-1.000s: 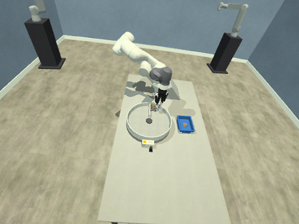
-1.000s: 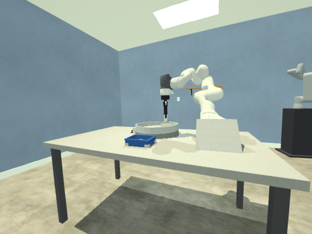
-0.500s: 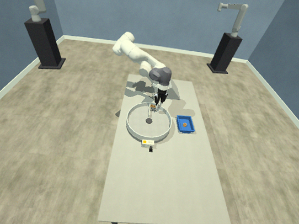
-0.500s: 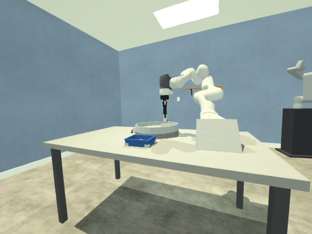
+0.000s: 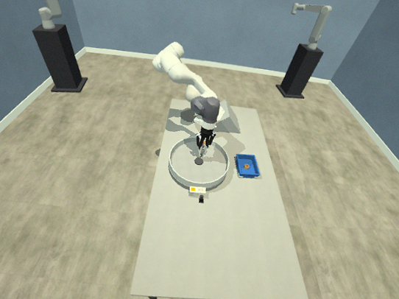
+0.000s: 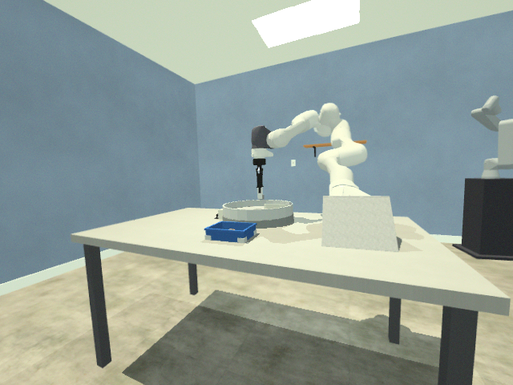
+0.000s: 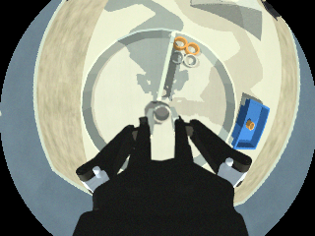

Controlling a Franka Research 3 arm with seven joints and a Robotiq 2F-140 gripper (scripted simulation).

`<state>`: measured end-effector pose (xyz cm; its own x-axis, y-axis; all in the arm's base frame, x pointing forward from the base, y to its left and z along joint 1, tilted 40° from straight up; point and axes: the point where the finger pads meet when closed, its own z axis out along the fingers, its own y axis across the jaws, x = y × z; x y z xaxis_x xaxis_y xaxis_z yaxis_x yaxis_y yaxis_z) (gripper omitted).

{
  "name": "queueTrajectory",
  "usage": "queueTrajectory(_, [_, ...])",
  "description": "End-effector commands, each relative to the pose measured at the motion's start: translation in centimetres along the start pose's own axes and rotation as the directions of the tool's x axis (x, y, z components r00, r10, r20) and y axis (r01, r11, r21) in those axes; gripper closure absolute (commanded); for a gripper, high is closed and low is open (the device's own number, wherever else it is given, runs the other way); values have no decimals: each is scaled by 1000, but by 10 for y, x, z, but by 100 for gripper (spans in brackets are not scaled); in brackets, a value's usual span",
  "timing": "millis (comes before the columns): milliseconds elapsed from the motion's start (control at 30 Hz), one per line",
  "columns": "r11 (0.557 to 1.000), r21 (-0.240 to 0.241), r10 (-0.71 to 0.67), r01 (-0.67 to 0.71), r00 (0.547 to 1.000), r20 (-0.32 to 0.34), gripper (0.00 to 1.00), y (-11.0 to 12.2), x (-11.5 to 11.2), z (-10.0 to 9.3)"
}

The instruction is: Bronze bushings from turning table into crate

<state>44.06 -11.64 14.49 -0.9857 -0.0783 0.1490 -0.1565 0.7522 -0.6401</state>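
The gripper (image 5: 203,148) (image 6: 260,195) (image 7: 161,114) is pinching what looks like a steel bushing (image 7: 159,104), apparently clearing access to the bronze bushings (image 7: 186,46); next it should lower this one onto the turning table (image 5: 215,182) (image 6: 256,214) (image 7: 88,105).

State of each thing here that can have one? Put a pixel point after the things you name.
Gripper (image 5: 203,146) (image 6: 260,196) (image 7: 161,114): shut on a steel bushing (image 7: 161,105), above the turning table
Turning table (image 5: 222,173) (image 6: 256,214) (image 7: 88,105): bearing bushings; turning or stopped, cannot tell
Bronze pair (image 7: 175,44) (image 7: 198,48): on it
Steel pair (image 7: 183,59) (image 7: 196,64): on it
Crate (image 5: 252,175) (image 6: 224,235) (image 7: 246,146): upright, bronze inside
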Motion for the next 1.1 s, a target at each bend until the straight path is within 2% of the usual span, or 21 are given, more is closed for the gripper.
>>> queueTrajectory(0, [996, -17, -89, 89, 996, -1, 100, -6, -14, -1])
queueTrajectory(167, [996, -17, -89, 89, 996, -1, 100, -18, -24, 0])
queueTrajectory(1067, [996, -17, -90, 89, 996, -1, 100, -19, -25, 0])
